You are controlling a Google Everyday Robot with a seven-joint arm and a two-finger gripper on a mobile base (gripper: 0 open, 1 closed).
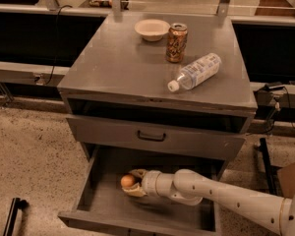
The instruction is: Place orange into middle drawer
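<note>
The orange (127,181) is small, round and smooth. It sits between the fingers (133,192) of my gripper (130,182), inside the open drawer (102,203) at the bottom of the cabinet. The gripper is opening around the orange, low over the drawer's bare grey floor, left of centre. I cannot tell whether the orange touches the floor. My white arm (211,193) reaches in from the lower right, over the drawer's right side.
The cabinet top holds a white bowl (152,29), an orange-brown patterned can (177,43) and a plastic water bottle (195,71) lying on its side. A closed drawer front with a black handle (151,136) sits just above the open drawer. A black object (12,216) stands on the floor at left.
</note>
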